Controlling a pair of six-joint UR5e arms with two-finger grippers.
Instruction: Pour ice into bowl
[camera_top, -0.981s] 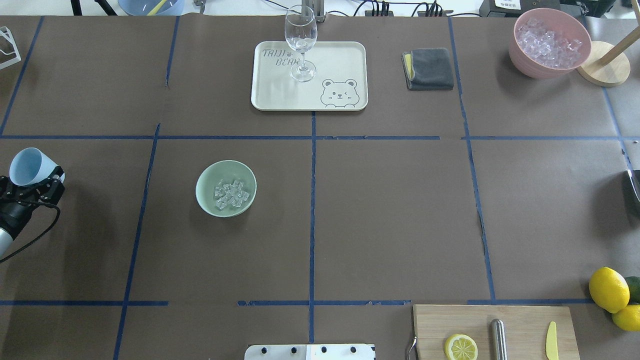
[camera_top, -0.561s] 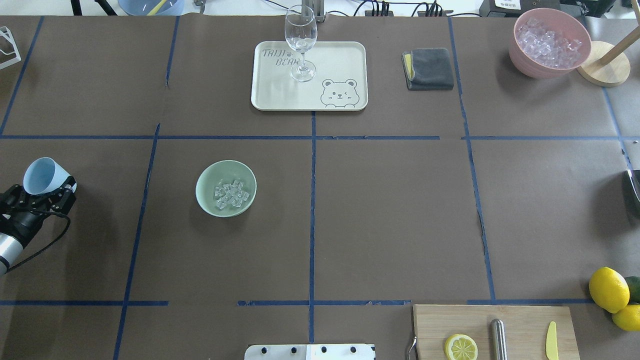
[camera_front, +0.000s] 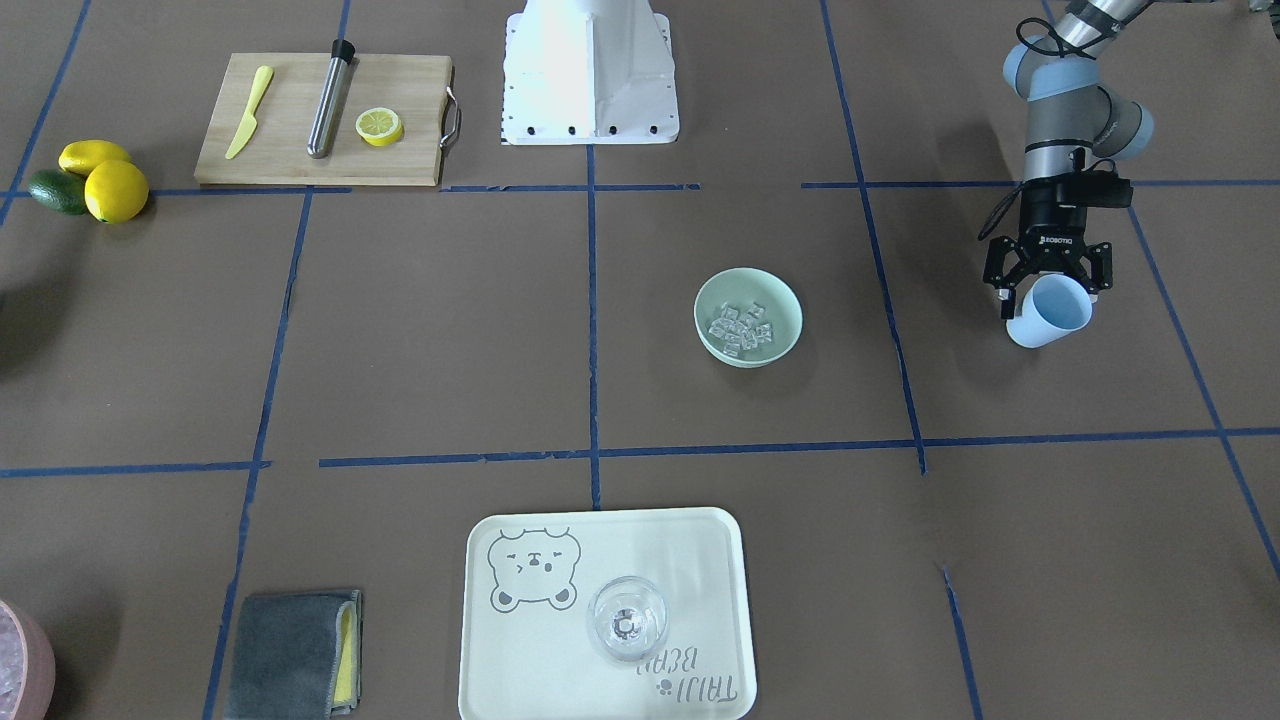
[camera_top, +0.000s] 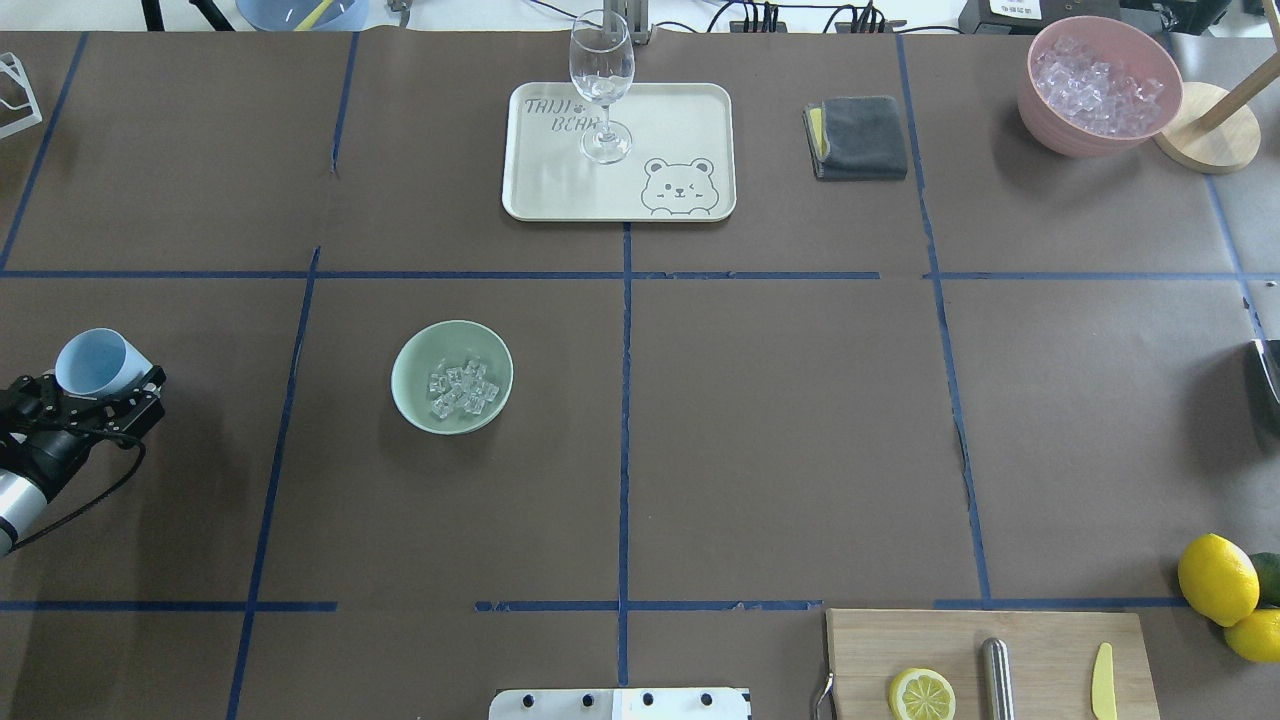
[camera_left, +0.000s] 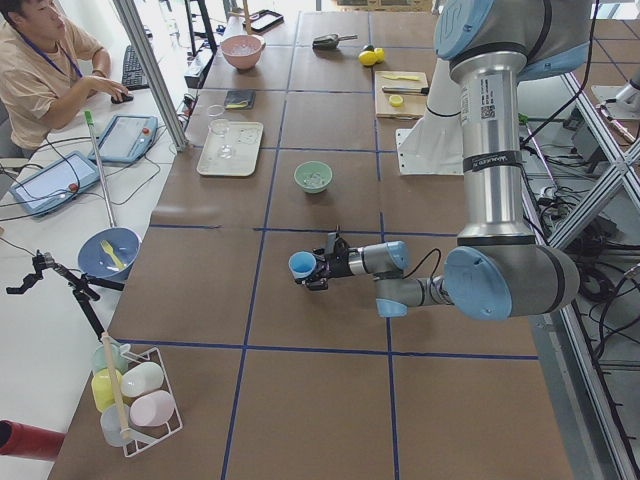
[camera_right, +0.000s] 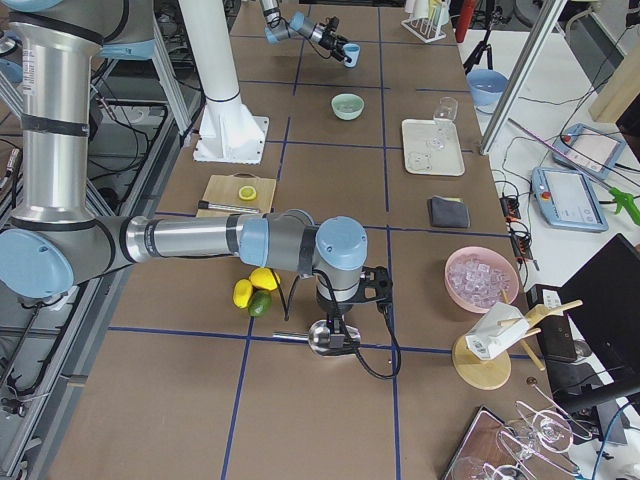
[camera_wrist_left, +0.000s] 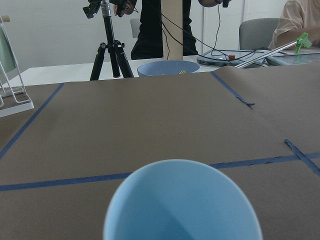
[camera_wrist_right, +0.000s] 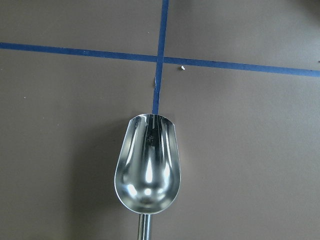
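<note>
The pale mint-green bowl (camera_top: 408, 388) stands left of the table's middle, with the ice (camera_top: 461, 388) as a small heap of clear cubes inside it; both also show in the front view, bowl (camera_front: 788, 310) and ice (camera_front: 740, 327). My left gripper (camera_top: 98, 388) is open around a light blue cup (camera_top: 93, 364), tilted on its side, far to the left of the bowl, near the table's left edge. The cup's inside (camera_wrist_left: 182, 205) looks empty. My right gripper (camera_right: 334, 322) hangs over a metal scoop (camera_wrist_right: 147, 165) at the table's right end; it does not grip it.
A cream tray (camera_top: 690, 110) with a wine glass (camera_top: 602, 75) stands at the back centre. A grey cloth (camera_top: 860, 137) and a pink bowl of ice (camera_top: 1040, 110) are at the back right. A cutting board (camera_top: 1040, 640) with a lemon half and lemons (camera_top: 1217, 578) are at the front right.
My left gripper has moved the blue cup a little to the right and nearer to the robot's side. The bowl and the ice have not moved.
</note>
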